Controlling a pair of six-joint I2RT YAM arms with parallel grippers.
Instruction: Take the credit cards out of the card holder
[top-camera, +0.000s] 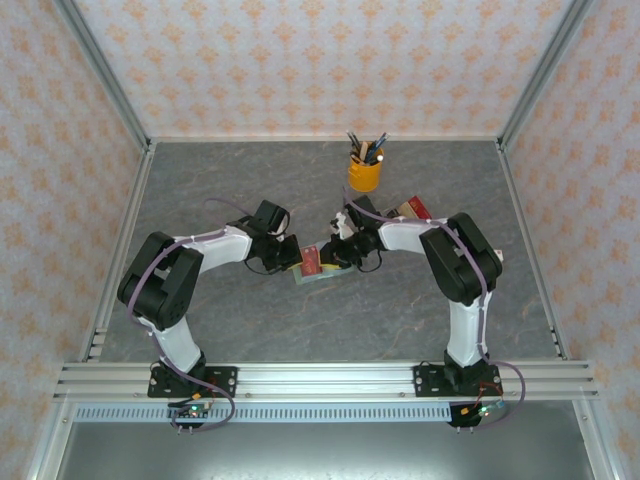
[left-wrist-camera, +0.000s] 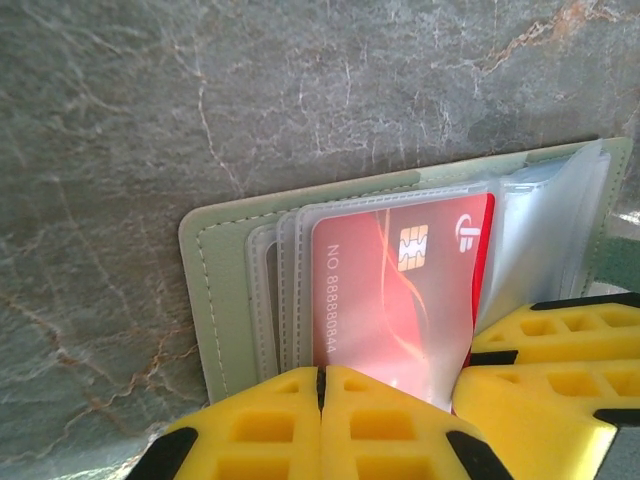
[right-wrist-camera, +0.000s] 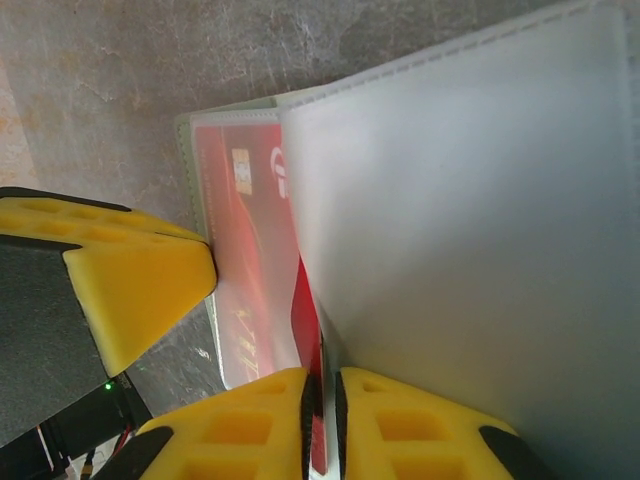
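Your card holder (top-camera: 318, 274) lies open on the counter (top-camera: 400, 330), about the middle of the top view. Your left pincer (left-wrist-camera: 320, 410) is pressed together right at its edge. Your right pincer (right-wrist-camera: 322, 420) is closing on the red card (left-wrist-camera: 390, 300), which sits in a clear sleeve.

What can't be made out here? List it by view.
Top external: card holder too small to show its pockets.
Left wrist: red card, lower edge and end of its number hidden by the left gripper.
Right wrist: clear sleeve hides the other pockets' contents; right gripper covers the card's end.
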